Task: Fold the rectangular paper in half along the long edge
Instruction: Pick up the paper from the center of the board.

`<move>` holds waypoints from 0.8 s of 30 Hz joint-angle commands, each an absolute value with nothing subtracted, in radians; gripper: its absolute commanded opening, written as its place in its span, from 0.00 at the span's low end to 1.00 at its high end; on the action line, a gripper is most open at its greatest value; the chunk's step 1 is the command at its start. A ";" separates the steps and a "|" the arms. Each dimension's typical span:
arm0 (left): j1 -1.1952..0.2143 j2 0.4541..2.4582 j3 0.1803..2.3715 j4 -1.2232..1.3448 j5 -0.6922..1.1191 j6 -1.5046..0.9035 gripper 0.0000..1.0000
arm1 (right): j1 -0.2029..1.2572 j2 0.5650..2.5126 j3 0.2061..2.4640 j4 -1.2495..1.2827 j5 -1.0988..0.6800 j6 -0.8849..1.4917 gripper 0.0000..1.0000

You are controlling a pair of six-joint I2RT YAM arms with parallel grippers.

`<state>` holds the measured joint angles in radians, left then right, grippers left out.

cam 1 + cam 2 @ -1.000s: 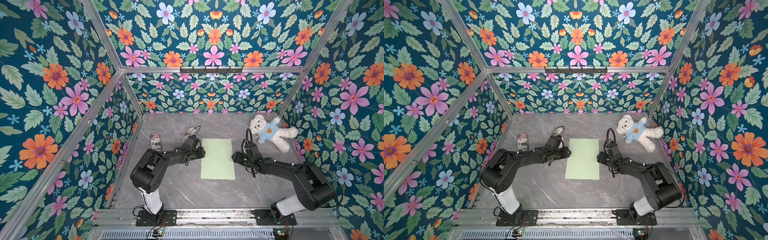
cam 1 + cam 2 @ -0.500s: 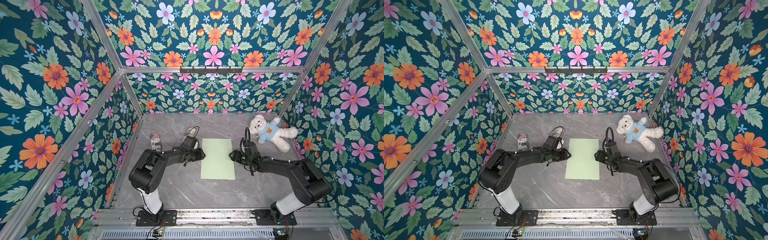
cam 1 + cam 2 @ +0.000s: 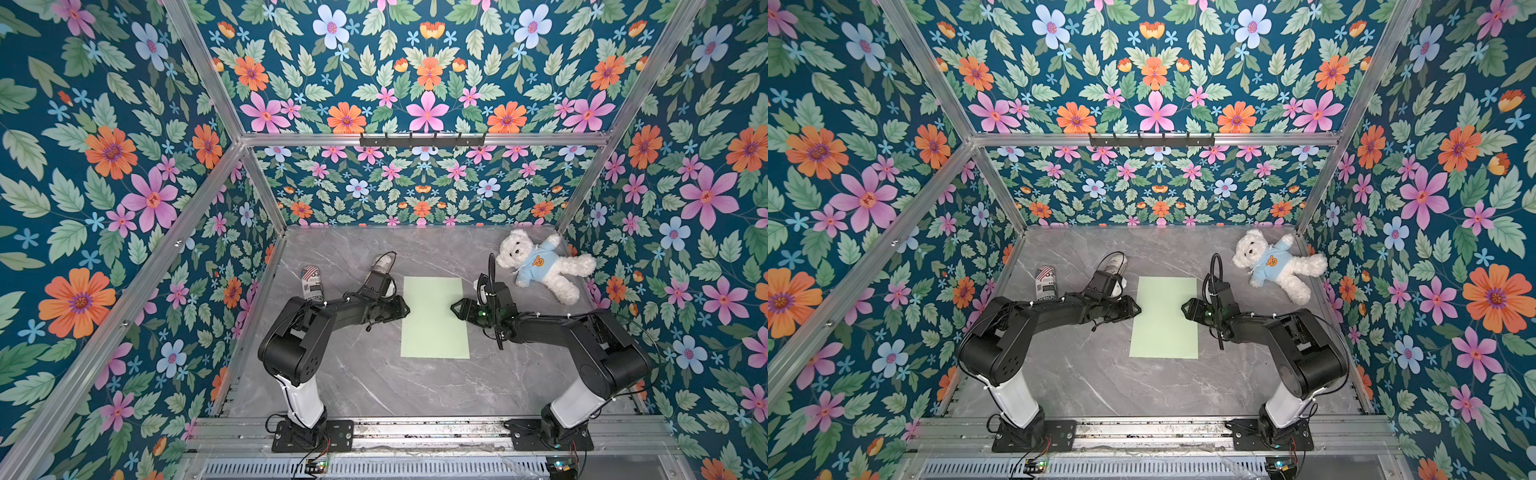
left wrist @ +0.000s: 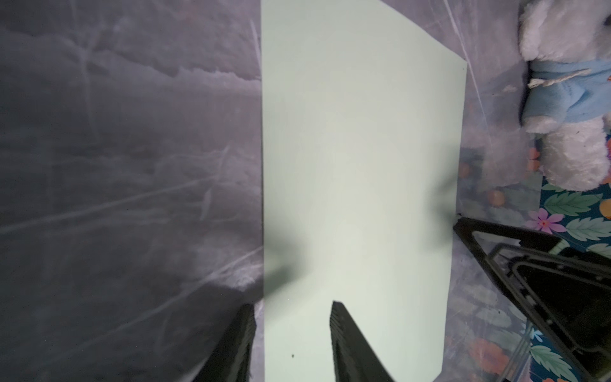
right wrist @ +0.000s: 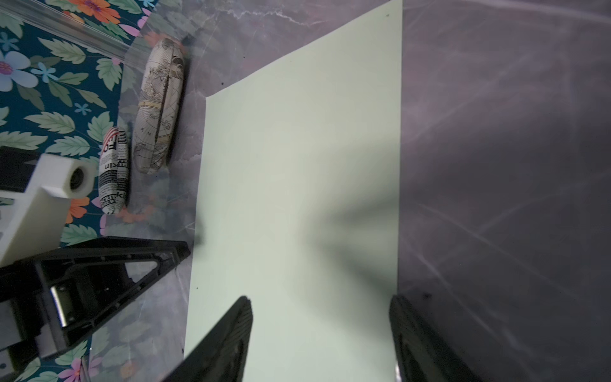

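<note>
We find the near half of the worktop (image 3: pixel 374 382) bare, with room to pass anywhere in front of the paper (image 3: pixel 434 328). At the far right the teddy bear (image 3: pixel 536 266) fills the corner. At the far left a newsprint case (image 3: pixel 311 282) and a map-print case (image 3: pixel 382 262) lie just behind the left end effector (image 3: pixel 405 309). It and the right end effector (image 3: pixel 455 308) flank the paper's long edges, its middle uncovered.

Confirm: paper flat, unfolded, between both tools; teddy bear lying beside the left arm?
No. The teddy bear lies beside the right arm, not the left; both top views show it. The paper is flat and unfolded between left tool and right tool.
</note>
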<state>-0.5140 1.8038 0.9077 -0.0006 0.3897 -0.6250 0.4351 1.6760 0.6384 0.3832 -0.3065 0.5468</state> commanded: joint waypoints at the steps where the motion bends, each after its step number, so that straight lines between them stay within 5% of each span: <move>1: -0.516 1.825 0.892 -0.175 0.328 -0.628 0.41 | 0.437 1.698 0.636 0.267 -0.322 0.550 0.69; 10: -0.515 1.832 0.884 -0.179 0.327 -0.620 0.33 | 0.437 1.713 0.640 0.267 -0.349 0.540 0.69; 24: -0.517 1.841 0.884 -0.184 0.319 -0.615 0.34 | 0.436 1.723 0.634 0.291 -0.390 0.531 0.71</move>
